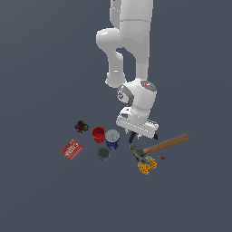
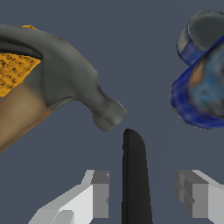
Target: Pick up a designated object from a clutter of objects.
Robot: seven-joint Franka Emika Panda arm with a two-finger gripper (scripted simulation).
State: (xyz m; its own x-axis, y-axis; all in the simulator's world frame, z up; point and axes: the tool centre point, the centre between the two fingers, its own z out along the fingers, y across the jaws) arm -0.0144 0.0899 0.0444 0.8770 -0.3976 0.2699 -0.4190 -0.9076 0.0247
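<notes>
In the wrist view a black clamp handle [image 2: 135, 175] runs up between my fingers; only this one long dark bar of the clamp shows. My gripper [image 2: 144, 194] is open and straddles it, with a gap to each pad. In the exterior view the gripper [image 1: 136, 135] is low over the clutter, between the blue can [image 1: 112, 139] and the hammer [image 1: 156, 147], and the hand hides most of the clamp. A small red speck [image 1: 163, 157] lies beside the orange-yellow block [image 1: 147, 166].
The hammer head [image 2: 83, 87] lies just past the handle's end, over the orange-yellow block [image 2: 15, 70]. The blue can [image 2: 203, 83] is close on the other side. A red cup [image 1: 98, 134], grey round piece [image 1: 103, 153], red box [image 1: 71, 149] and dark berry cluster [image 1: 81, 126] lie toward the exterior view's left.
</notes>
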